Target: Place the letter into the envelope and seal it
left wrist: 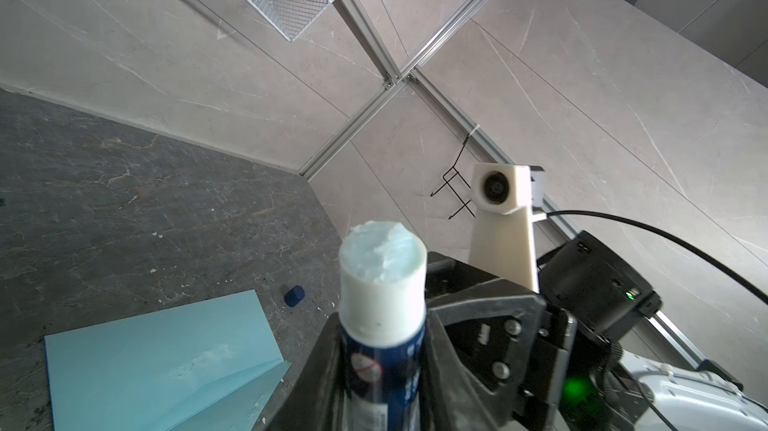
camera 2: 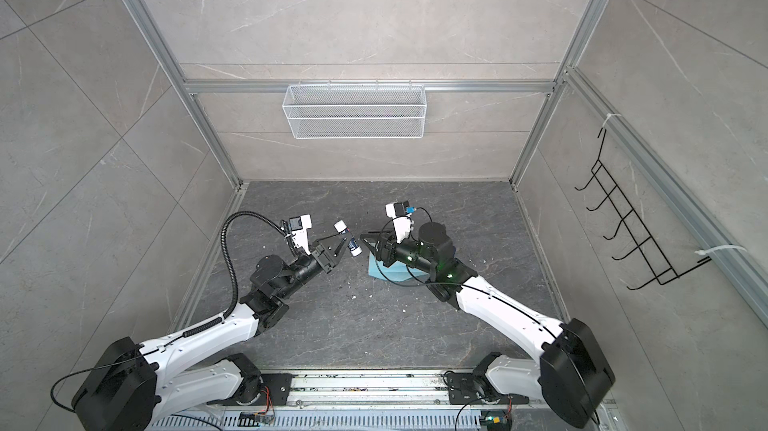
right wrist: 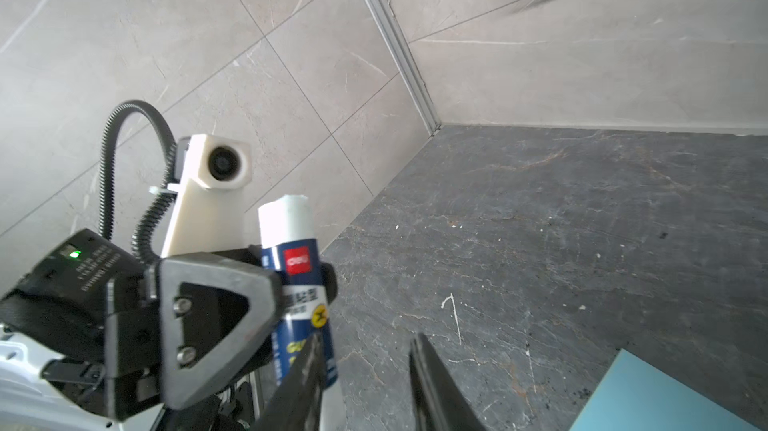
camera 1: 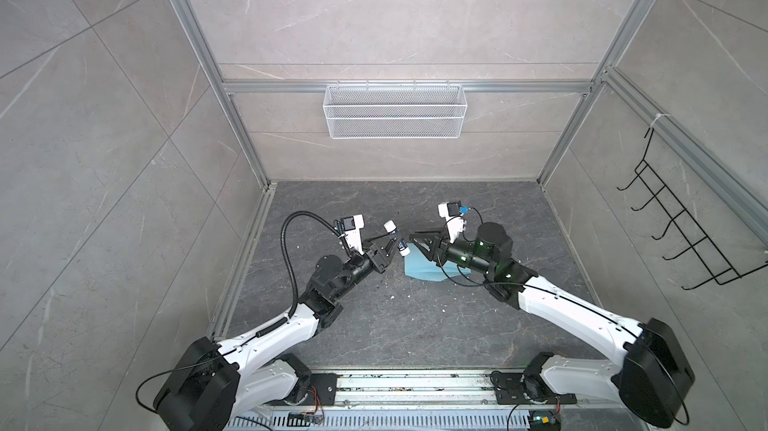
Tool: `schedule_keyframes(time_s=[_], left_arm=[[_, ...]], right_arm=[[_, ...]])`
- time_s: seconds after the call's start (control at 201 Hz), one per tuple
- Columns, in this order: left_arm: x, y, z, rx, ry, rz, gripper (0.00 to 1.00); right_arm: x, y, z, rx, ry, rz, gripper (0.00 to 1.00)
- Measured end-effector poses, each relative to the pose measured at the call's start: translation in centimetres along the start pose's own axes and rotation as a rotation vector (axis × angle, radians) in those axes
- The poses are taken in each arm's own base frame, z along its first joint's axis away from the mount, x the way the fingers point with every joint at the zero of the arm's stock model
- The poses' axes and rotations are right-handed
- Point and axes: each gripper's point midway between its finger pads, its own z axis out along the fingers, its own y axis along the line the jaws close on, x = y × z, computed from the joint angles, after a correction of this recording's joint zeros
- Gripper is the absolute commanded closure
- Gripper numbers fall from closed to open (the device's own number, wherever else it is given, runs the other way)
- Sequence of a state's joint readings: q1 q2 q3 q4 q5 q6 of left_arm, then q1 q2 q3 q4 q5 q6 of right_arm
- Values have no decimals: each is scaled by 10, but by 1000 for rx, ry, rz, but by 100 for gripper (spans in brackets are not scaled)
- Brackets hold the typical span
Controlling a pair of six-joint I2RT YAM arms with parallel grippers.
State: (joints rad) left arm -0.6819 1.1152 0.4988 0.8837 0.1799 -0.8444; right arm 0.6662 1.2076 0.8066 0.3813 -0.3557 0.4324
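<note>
Envelope (camera 1: 417, 269) lies flat on the tabletop (camera 1: 374, 325) at the centre of both top views, partly under my right arm. No letter shows; probably it is inside. My left fingers (camera 1: 392, 242) clench an uncapped glue stick (left wrist: 382, 325), whose cap (left wrist: 294, 296) lies near the envelope. My right fingers (right wrist: 368, 341) stand apart, empty. Sealing seems in hand: next, glue onto the flap.
</note>
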Motion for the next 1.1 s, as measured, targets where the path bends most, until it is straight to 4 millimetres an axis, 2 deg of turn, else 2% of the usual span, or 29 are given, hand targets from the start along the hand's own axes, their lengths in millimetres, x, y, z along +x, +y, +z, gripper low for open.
schedule_keyframes(time_s=[0.09,0.194,0.334,0.608,0.851,1.011,1.095], left_arm=[[-2,3,-1,-19,-9,-2,100],[-5,4,-3,-36,-21,-2,100],[-8,4,-5,-47,-35,-2,100],[-11,5,-6,-56,-48,-2,100],[-11,5,-6,-57,-48,-2,100],[-11,5,-6,-57,-48,-2,100],[-11,5,-6,-57,-48,-2,100]], right_arm=[[-1,13,-7,47,-12,-108,37],[15,30,-6,98,15,-243,30],[38,37,-1,185,75,-388,29],[59,28,14,329,130,-525,41],[50,25,21,369,84,-524,50],[43,26,25,377,58,-520,65],[41,27,26,380,49,-521,68]])
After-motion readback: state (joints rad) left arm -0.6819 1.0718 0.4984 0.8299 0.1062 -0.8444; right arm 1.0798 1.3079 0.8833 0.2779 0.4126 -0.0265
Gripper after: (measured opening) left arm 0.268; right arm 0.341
